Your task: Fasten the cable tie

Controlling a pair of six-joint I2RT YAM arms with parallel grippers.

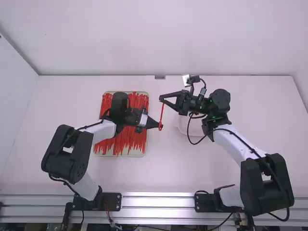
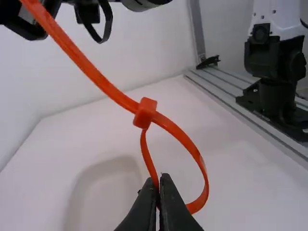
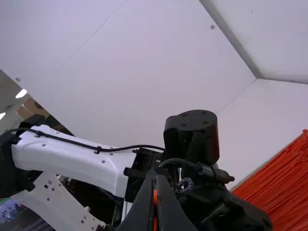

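Observation:
An orange-red cable tie (image 1: 162,115) hangs between my two grippers above the table, right of the tray. In the left wrist view its strap (image 2: 96,77) passes through the square head (image 2: 145,111) and forms a closed loop below it. My left gripper (image 2: 159,179) is shut on the lower part of that loop; in the high view it (image 1: 157,125) sits at the tie's low end. My right gripper (image 1: 163,99) is shut on the free tail at the top, with a sliver of orange (image 3: 155,202) showing between its closed fingers (image 3: 147,192).
A pale plastic tray (image 1: 144,153) heaped with dozens of spare red ties (image 1: 126,137) lies under the left arm; the same ties (image 3: 284,173) show in the right wrist view. A small grey fitting (image 1: 160,76) sits at the table's far edge. Bare white tabletop lies around both arms.

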